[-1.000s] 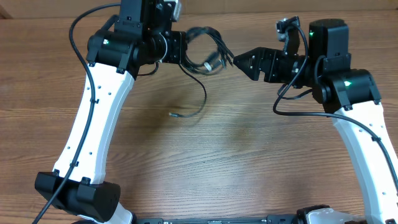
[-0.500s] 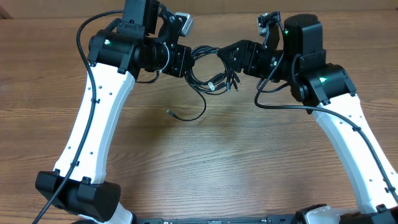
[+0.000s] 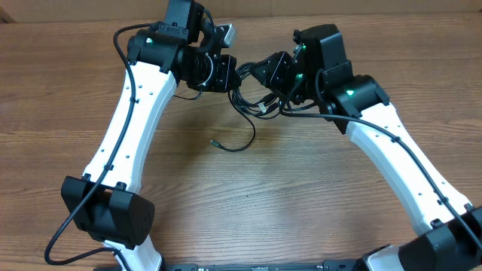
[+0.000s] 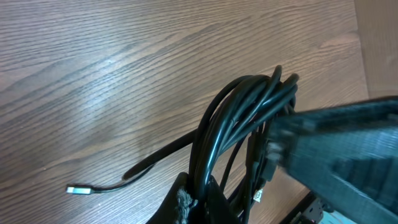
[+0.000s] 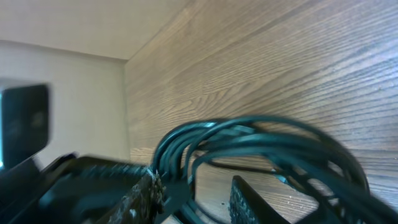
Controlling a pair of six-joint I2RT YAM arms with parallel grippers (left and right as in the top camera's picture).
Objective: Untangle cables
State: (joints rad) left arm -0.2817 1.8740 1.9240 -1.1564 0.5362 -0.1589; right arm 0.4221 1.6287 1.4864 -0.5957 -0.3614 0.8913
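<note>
The cables (image 3: 253, 95) are a coil of thin black wires hanging well above the table between my two grippers. My left gripper (image 3: 230, 75) is shut on one side of the coil; in the left wrist view its fingers (image 4: 196, 200) pinch several strands of the cables (image 4: 242, 115). One loose strand trails to a silver plug tip (image 3: 215, 141), also seen in the left wrist view (image 4: 78, 189). My right gripper (image 3: 254, 75) is at the coil's other side. In the right wrist view its fingers (image 5: 196, 196) are apart, with strands of the cables (image 5: 249, 140) running between them.
The wooden table (image 3: 301, 196) carries nothing else. A wall or board edge (image 5: 62, 28) runs along the far side. Both arms reach inward and nearly meet at the back middle. The right gripper shows blurred in the left wrist view (image 4: 339, 155).
The right gripper has moved left to the coil, close to the left gripper. The left arm has shifted right. The coil has bunched up between them and the loose plug tip has shifted slightly.
</note>
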